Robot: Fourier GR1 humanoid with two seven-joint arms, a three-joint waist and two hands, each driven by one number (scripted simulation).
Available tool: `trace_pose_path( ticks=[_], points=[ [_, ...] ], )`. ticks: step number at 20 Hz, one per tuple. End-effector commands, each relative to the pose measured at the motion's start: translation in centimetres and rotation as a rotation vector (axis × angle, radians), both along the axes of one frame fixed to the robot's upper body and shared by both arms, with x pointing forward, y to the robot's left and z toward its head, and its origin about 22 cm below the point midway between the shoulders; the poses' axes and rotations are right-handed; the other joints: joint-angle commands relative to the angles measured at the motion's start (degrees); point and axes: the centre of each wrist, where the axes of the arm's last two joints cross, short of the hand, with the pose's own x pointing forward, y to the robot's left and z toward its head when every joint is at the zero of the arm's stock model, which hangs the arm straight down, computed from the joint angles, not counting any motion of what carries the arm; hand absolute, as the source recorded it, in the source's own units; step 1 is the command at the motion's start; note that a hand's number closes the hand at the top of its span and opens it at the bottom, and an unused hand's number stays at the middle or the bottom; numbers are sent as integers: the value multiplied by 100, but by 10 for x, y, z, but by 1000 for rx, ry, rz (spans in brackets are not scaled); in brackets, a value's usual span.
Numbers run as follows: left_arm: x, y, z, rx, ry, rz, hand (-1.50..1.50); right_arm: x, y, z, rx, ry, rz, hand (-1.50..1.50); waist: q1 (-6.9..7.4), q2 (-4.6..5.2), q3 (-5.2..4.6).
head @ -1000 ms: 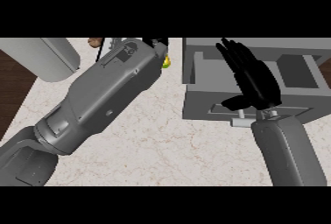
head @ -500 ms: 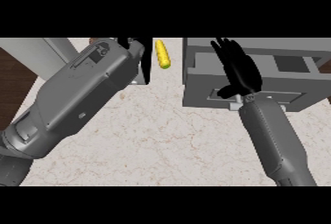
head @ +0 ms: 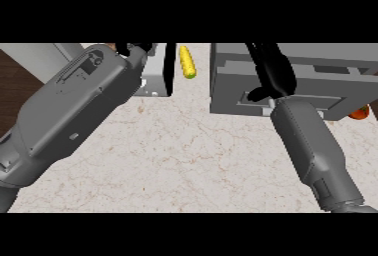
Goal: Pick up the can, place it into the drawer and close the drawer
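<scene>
The right hand (head: 272, 75) lies flat-fingered against the drawer (head: 244, 97), which looks nearly closed; the left hand's (head: 135, 48) fingers are hidden, and no can shows.

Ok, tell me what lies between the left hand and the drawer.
A yellow corn cob lies on the counter between left hand and drawer; the right hand is over the drawer. The can cannot be made out.
</scene>
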Motion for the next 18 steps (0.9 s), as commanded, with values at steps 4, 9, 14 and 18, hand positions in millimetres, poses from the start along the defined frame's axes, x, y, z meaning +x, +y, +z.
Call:
trace_pose_path(
  ticks=[4,9,14,18],
  points=[
    [-10,3,-6,2,-10,-11,-150,13,-1,-6,37,-20,-68,-150,81,145,104],
    [-11,13,0,14,-6,-13,-150,31,-10,25,21,-78,-94,-150,168,203,106],
    [-18,22,24,3,-45,-26,-150,40,-14,44,29,-111,-103,-150,221,185,107],
    [-20,26,8,11,-9,-29,-150,43,-5,50,6,-116,-122,-150,256,205,103]
  ],
)
